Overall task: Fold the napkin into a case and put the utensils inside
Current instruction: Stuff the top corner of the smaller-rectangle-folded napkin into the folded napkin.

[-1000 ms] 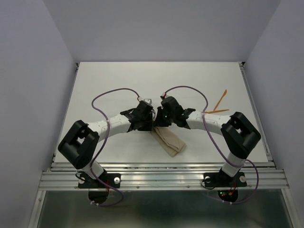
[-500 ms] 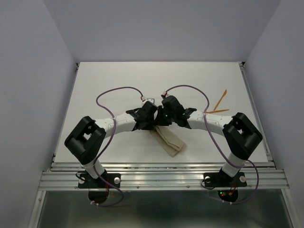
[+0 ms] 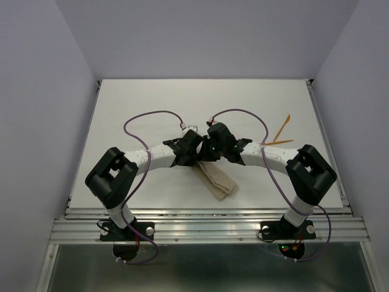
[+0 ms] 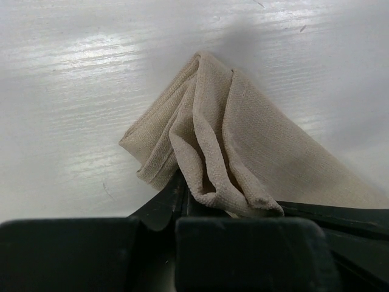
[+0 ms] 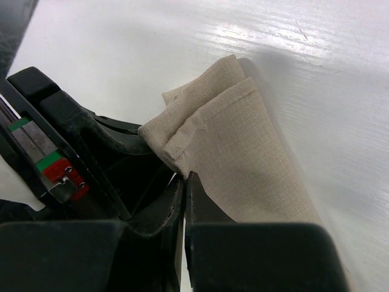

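The napkin (image 3: 217,181) lies folded into a narrow tan strip, running from the table's middle toward the near edge. My two grippers meet at its far end. In the left wrist view my left gripper (image 4: 184,182) is shut, its tips tucked into the bunched layers of the napkin (image 4: 255,140). My right gripper (image 5: 184,177) is shut on the folded corner of the napkin (image 5: 237,140). From above, the left gripper (image 3: 194,152) and right gripper (image 3: 206,151) nearly touch. Two orange utensils (image 3: 281,128) (image 3: 277,143) lie on the table at the right, apart from the cloth.
The white table (image 3: 140,103) ends at a metal rail (image 3: 206,226) along the near side. Purple cables (image 3: 149,117) loop above both arms. The left gripper's black body (image 5: 73,134) fills the left of the right wrist view, close against the right fingers.
My left arm has moved slightly right and down at the napkin's far end and its jaws have gone from open to shut. The right gripper and the utensils have stayed put.
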{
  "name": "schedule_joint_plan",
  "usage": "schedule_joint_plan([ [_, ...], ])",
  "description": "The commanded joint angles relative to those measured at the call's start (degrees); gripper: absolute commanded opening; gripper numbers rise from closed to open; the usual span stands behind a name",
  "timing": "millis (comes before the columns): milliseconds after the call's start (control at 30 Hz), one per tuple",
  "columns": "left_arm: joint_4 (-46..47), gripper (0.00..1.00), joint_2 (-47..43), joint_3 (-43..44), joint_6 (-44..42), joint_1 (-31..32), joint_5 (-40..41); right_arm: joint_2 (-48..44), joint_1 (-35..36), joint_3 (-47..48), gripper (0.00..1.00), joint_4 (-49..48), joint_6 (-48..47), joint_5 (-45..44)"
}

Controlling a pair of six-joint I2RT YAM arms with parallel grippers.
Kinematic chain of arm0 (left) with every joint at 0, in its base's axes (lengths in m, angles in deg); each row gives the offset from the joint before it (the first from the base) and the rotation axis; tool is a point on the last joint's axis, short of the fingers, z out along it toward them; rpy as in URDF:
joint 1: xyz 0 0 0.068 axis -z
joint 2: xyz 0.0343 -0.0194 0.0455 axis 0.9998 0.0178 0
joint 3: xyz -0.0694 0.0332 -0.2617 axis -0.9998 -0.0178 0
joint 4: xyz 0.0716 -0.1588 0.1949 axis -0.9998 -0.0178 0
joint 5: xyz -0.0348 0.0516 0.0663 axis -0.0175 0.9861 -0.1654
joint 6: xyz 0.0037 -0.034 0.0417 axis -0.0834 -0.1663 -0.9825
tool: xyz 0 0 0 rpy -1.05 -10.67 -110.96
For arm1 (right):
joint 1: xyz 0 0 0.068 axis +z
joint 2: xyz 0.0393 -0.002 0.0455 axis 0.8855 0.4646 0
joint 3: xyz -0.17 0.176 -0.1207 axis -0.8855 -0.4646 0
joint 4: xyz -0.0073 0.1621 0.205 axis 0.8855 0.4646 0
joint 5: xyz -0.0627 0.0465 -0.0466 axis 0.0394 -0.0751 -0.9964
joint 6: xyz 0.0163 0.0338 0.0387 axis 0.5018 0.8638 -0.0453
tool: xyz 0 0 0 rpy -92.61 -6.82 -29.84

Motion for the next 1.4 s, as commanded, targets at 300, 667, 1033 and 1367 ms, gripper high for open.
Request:
schedule_joint_plan([
  [300,3.57,0.00,-4.51,-2.18,0.88,-4.12,-10.40,1.97,-0.35,0.26,0.01,4.32,-6.70,1.87],
  [667,7.45,0.00,-7.41,-6.49,2.72,-9.05,-17.79,7.07,-0.35,2.01,0.01,5.81,-8.11,2.13],
  [1033,9.82,0.00,-8.55,-6.93,2.46,-10.19,-23.94,11.82,-0.35,8.16,0.01,10.38,-8.37,-0.41],
  [1367,9.56,0.00,-8.03,-7.10,2.02,-11.51,-24.65,4.62,-0.35,5.36,0.21,5.29,-11.36,1.78],
])
